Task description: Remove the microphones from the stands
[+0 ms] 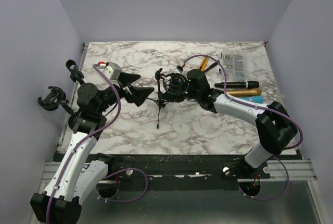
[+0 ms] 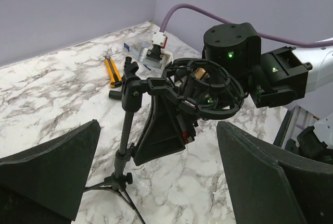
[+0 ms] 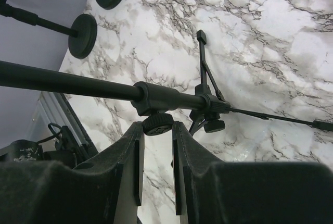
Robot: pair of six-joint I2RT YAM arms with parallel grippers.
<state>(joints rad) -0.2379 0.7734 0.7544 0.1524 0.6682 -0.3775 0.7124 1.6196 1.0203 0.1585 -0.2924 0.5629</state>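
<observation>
A small black tripod stand (image 1: 157, 107) carries a round shock mount (image 1: 178, 85). No microphone sits inside the mount (image 2: 208, 91). My right gripper (image 1: 162, 97) reaches under the mount from the right. In the right wrist view it (image 3: 157, 128) is shut on the knob (image 3: 157, 123) on the stand's pole (image 3: 67, 84). My left gripper (image 1: 139, 88) is wide open and empty just left of the stand. In the left wrist view its fingers (image 2: 49, 174) frame the pole (image 2: 126, 130) and the mount without touching them.
Two loose microphones (image 1: 241, 85) (image 1: 244, 92) and a blue object (image 1: 256, 100) lie at the right. A yellow knife (image 1: 204, 63) and a packet (image 1: 233, 63) lie at the back. A white-grey object (image 1: 112, 70) sits on my left gripper. Black clamps (image 1: 52, 99) hang off the left edge.
</observation>
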